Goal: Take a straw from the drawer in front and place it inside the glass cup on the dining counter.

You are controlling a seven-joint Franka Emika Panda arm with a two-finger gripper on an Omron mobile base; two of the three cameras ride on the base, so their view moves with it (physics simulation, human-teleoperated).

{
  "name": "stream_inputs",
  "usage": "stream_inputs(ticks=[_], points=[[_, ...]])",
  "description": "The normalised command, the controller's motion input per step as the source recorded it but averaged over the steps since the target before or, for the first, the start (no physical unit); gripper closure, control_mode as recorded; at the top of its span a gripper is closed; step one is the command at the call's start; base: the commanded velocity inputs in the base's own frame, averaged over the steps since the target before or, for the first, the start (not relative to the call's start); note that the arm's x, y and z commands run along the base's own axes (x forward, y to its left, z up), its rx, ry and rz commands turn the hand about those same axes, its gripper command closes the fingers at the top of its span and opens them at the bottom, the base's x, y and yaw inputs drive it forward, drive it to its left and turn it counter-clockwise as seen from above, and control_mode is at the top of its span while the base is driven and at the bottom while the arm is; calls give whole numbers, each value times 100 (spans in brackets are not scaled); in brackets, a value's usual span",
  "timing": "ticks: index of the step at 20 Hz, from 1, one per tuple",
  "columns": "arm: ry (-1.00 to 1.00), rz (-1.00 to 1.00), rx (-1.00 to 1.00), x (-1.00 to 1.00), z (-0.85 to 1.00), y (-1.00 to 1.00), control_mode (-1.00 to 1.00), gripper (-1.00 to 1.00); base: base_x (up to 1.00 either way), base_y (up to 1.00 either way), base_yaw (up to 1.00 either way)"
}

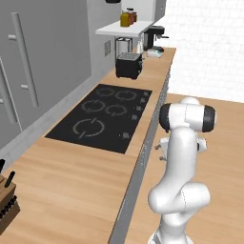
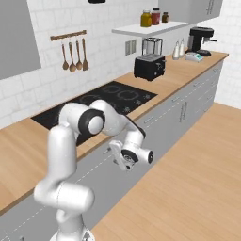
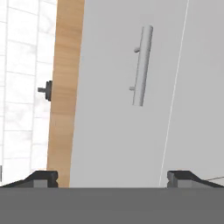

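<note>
Hand was spread wide and empty, squared up to the closed drawer front, bar handle at 12 o'clock, presumably for opening.

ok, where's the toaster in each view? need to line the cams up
Left base view: black toaster top centre, on the worktop beyond the cooktop.
Right base view: toaster upper right of centre, past the cooktop, by the tiled wall.
Hand view: a grey cabinet front with a bar handle.
Shared landmark: the cooktop.

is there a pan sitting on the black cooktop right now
No, the black cooktop on the wood worktop is bare, with all its burner rings uncovered.
</note>
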Motion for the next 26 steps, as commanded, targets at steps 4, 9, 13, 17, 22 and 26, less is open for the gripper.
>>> stream_inputs(ticks=[4, 9, 13, 17, 22, 26], points=[[0, 0, 1, 53, -20, 18, -100, -100, 0, 0, 0], [0, 0, 0, 39, -24, 29, -100, -100, 0, 0, 0], [0, 0, 0, 40, -25, 40, -100, -100, 0, 0, 0], [0, 0, 0, 39, -28, 18, -100, -100, 0, 0, 0], [0, 0, 3, 36, -34, 0, -100, -100, 0, 0, 0], [0, 0, 3, 35, -29, 0, -100, -100, 0, 0, 0]])
